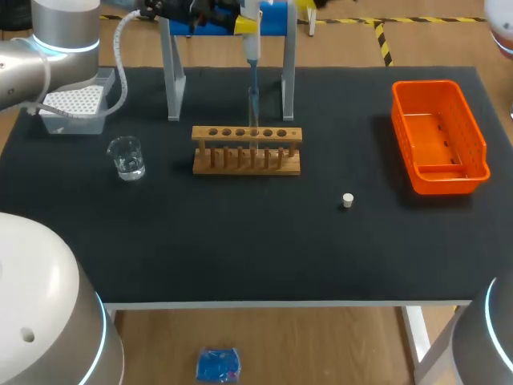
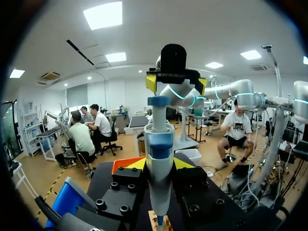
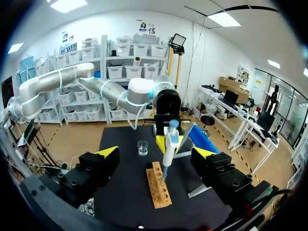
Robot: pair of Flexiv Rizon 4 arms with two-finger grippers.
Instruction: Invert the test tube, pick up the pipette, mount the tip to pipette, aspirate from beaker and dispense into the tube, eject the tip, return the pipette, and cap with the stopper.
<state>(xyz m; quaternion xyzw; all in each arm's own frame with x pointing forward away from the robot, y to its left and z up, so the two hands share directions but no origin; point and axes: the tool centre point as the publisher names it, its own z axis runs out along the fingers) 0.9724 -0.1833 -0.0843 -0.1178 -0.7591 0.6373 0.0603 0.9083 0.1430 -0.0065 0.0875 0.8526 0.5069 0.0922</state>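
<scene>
My left gripper [image 1: 247,22] is shut on the blue and white pipette [image 1: 252,56], which hangs upright over the wooden tube rack [image 1: 247,160]. Its tip reaches down to one of the middle holes, into the clear tube there. In the left wrist view the pipette [image 2: 159,163] stands between the fingers above the rack [image 2: 160,222]. My right gripper [image 3: 156,155] is open and holds nothing. It looks from higher up along the rack [image 3: 159,190] at the pipette [image 3: 169,147], and shows as the right gripper [image 2: 175,83] in the left wrist view. A white stopper [image 1: 348,200] lies right of the rack's front.
A glass beaker [image 1: 127,158] with some water stands left of the rack. The tip box [image 1: 74,108] is at the back left, the grey pipette stand [image 1: 172,76] behind the rack, and an orange bin [image 1: 438,136] at the right.
</scene>
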